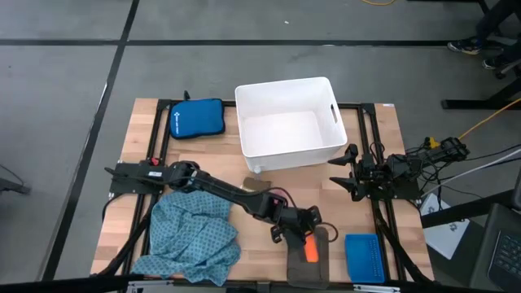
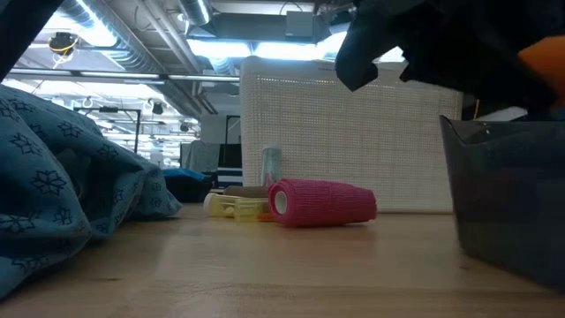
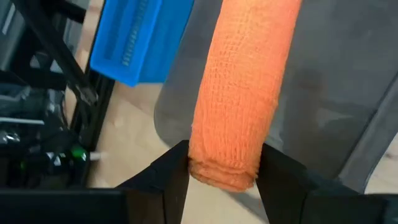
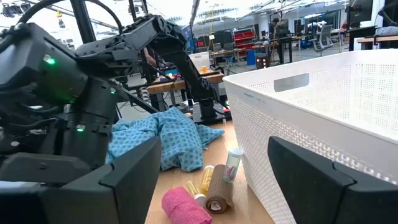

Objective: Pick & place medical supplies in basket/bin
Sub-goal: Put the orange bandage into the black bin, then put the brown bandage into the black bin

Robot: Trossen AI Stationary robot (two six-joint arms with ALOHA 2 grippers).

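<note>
The left gripper (image 1: 308, 236) hung over the dark-grey tray (image 1: 293, 270) near the front edge of the table, with the orange roll (image 3: 239, 93) between its fingers (image 3: 171, 174); in the left wrist view both fingers sat against the roll's near end, but whether they were clamped or already loosening could not be told from the pictures. The roll pointed out over the tray, so the likely mishap was a roll-off: let go at a slant, a cylinder could tip over the tray's low edge and run across the wood toward the blue ribbed basket (image 1: 364, 258) just beside it; a finger dragging on the gauze as it withdrew could also pull the roll back out.

The right gripper (image 1: 348, 172) waited beside the white tub (image 1: 289, 124), near its right-hand front corner, fingers spread wide and empty. Other supplies lay against the tub's front wall: a pink roll (image 4: 185, 206), a tan roll (image 4: 219, 186) and some small pale tubes (image 2: 237, 206), all crowded close, so a grasp on one risked nudging its neighbours. The teal dotted cloth (image 1: 194, 236) sprawled at the front left, under the left arm's reach; the royal-blue pouch (image 1: 196, 118) sat well apart at the back left.
</note>
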